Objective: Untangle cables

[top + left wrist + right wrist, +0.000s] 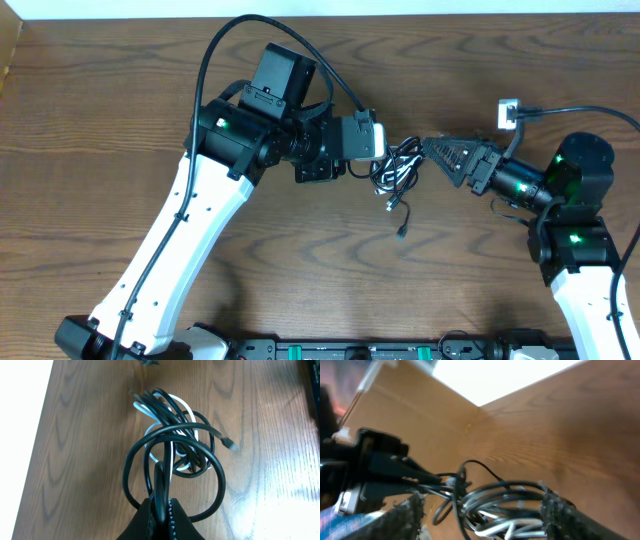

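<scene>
OVERHEAD: Tangled at mid-table, the cables (398, 170), a knot of black cords with a white one, on the wooden table (150, 100) between two arms. Pinched at the knot's left edge by the left gripper (385, 152), clamped tight. Faced from the right by the right gripper (430, 155), tips just beside the knot. Trailing toward the near edge, one loose plug end (402, 232).

LEFT WRIST: Closed hard on a single black loop, fingers (147, 520) pressed together at the bottom of the frame. Just ahead, black coils wound over the white cord (186, 408), seen against the wood grain. Sticking out to the right, a plug end, blurred.

RIGHT WRIST: Spread apart on either side of the knot, rough-padded fingers (407, 515) low at left and right, jaws not closed. Impossible to tell through the blur whether touching the cords. Beyond, at the left, held fast in the left gripper's narrow tips.
</scene>
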Motion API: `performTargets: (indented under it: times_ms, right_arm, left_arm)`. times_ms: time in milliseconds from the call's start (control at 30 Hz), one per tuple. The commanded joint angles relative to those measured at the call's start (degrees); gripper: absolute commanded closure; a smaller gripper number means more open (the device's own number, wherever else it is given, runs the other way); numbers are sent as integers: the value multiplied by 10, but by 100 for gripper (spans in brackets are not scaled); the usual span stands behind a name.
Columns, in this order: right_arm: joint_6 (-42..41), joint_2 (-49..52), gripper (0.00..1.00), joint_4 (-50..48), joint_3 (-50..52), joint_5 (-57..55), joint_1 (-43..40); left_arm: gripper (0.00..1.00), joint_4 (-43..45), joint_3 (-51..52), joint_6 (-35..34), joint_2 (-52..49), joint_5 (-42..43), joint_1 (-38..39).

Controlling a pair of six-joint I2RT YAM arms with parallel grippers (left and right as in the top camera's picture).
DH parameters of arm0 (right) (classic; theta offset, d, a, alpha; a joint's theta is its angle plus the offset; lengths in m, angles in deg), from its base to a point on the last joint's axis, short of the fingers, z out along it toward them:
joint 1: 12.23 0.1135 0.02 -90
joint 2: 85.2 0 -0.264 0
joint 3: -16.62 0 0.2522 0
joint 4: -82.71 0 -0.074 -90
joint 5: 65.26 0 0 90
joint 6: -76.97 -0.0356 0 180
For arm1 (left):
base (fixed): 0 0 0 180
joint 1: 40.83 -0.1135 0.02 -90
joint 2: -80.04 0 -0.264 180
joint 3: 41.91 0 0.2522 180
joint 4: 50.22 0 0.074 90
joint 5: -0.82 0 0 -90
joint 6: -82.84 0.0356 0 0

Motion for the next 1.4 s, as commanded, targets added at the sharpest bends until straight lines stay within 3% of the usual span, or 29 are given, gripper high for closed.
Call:
performTargets:
  times_ms: [0, 67, 233, 400, 500, 700, 833, 1233, 1367]
  right_arm:
    - [161, -2, 21, 7, -8, 71, 14]
    - [238, -2, 13, 45, -8, 80, 17]
    - [317, -2, 4, 93, -7, 80, 19]
    - [589, -2, 7, 144, 0, 55, 18]
    - [669, -1, 1, 140, 1, 28, 18]
    - [683, 3, 3, 142, 1, -67, 18]
    - [683, 15, 10, 146, 1, -68, 19]
    - [767, 45, 9, 251, 1, -61, 18]
    - [767, 45, 7, 259, 1, -53, 18]
  left_arm:
    - [92, 1, -10, 9, 9, 18, 0]
    - [92, -11, -10, 13, 9, 18, 0]
    - [92, -53, -10, 65, 9, 18, 0]
    - [92, -65, -10, 86, 9, 18, 0]
    - [93, -67, -10, 88, 9, 21, 0]
    - [92, -84, -10, 88, 9, 29, 5]
    - [92, -82, -10, 88, 9, 29, 24]
    - [93, -36, -10, 87, 9, 23, 30]
    - [93, -39, -10, 67, 9, -79, 30]
